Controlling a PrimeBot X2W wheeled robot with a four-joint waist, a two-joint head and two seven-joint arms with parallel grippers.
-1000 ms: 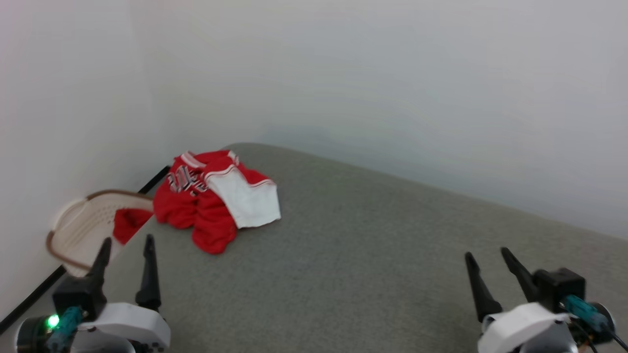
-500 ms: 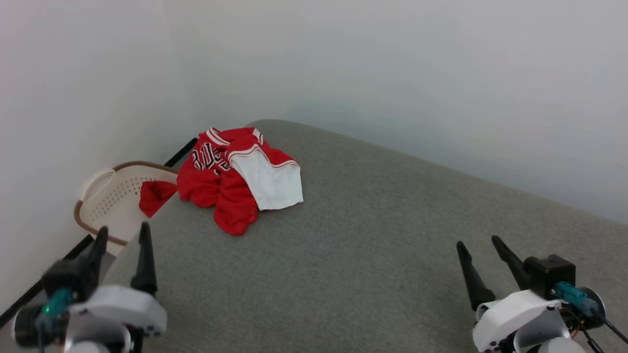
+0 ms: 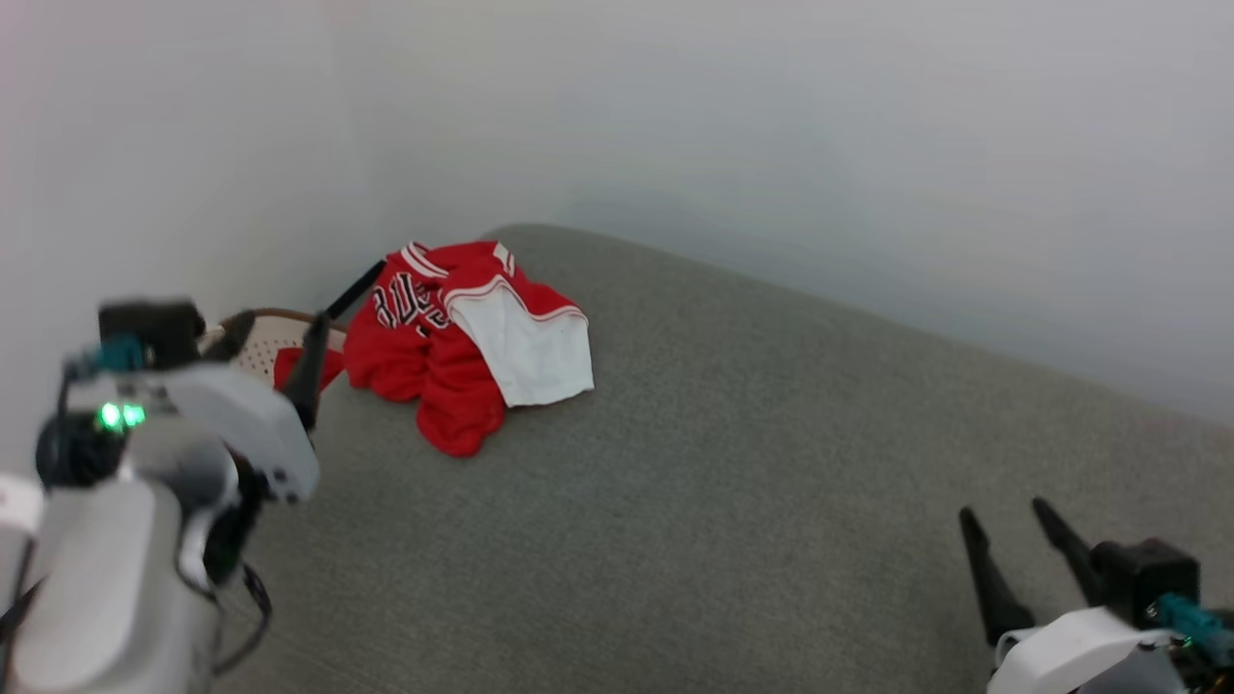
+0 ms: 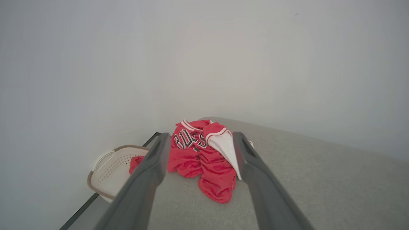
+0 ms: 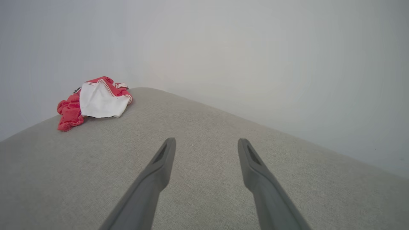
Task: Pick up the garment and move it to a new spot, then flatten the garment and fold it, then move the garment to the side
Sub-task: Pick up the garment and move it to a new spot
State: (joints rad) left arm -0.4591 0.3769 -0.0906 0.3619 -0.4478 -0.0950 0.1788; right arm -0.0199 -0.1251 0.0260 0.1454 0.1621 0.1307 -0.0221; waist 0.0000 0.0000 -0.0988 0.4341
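Red fabric jersey (image 3: 415, 371): white sleeve, striped trim, dark lettering. Grey woven surface (image 3: 733, 482). Cream perforated basket (image 4: 110, 172), brown rim.

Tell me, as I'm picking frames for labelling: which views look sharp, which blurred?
Head view: left gripper blurred, garment fairly crisp. Left wrist view: garment sharp, the near fingers soft. Right wrist view: grey surface evenly lit, no glare or hard shadows.

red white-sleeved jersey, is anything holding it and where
Nothing is held. The left gripper and right gripper are open and empty; the red white-sleeved jersey lies crumpled, untouched, on the grey fabric surface.
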